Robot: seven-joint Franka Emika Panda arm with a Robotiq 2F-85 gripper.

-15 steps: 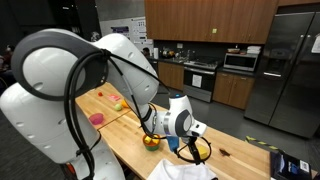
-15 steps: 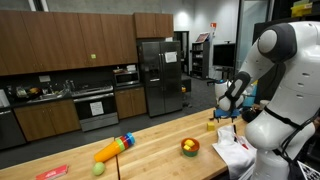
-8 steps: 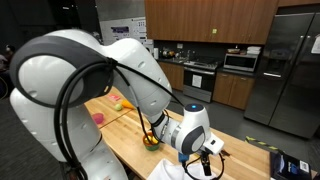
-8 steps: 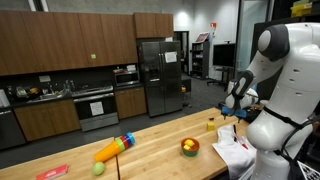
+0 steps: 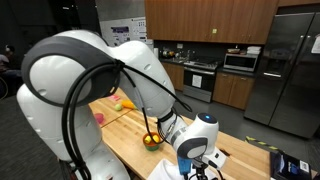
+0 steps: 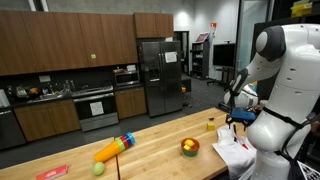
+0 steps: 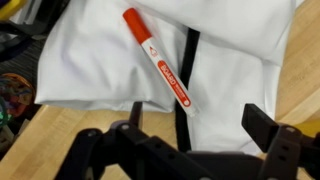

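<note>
Wooden tabletop fills the lower left corner of the wrist view, and at the far left edge sits a small bowl of bright bits, which the exterior views show as a bowl of yellow blocks just beside the cloth. Moving right, a white cloth covers most of the wrist view, lying rumpled on the wood. On it rests a red-orange marker, cap end toward the upper left, its long axis running on a diagonal from upper left down to lower right. Its lower end nearly meets a black stripe that runs straight up the cloth. The gripper hangs above the cloth with its jaws spread as wide as they go and nothing between them. One dark finger shows at the lower left, the other at the lower right. From the jaws, the marker lies ahead and slightly to the left of the mid-line, with only its lower tip near the gap between the fingers. The fingers face each other across the view from left to right, so the marker's axis crosses that line at a slant, neither square to it nor along it. At the right edge bare wood shows again past the cloth's border. This rig has one arm, and its wrist is directly over the cloth.
</note>
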